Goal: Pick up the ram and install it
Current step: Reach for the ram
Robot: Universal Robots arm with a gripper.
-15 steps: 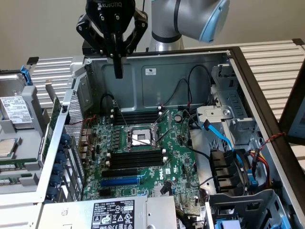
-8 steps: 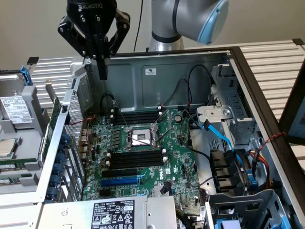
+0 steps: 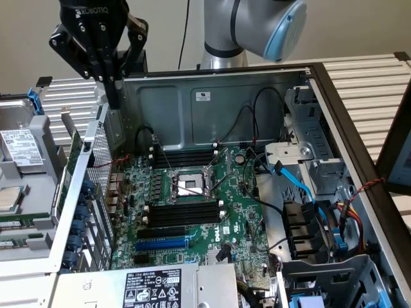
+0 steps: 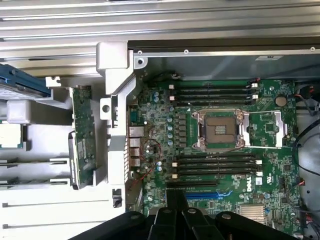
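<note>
The ram (image 3: 70,174) (image 4: 82,131) is a thin green stick with a white label. It stands on edge just outside the open case, in a grey parts tray at the exterior view's left edge. My gripper (image 3: 115,101) (image 4: 176,199) hangs above the case's rear corner, higher than the ram and apart from it. Its black fingers are shut with nothing between them. Inside the case, long black empty memory slots (image 3: 183,212) (image 4: 215,164) lie on both sides of the CPU socket (image 3: 186,185) (image 4: 220,130).
A blue expansion slot (image 3: 164,244) lies below the memory slots. A labelled power supply (image 3: 151,289) sits at the case's near edge. Blue and black cables (image 3: 302,192) crowd the drive bay on the exterior view's right. A grey parts tray (image 3: 19,167) outside the case holds the ram.
</note>
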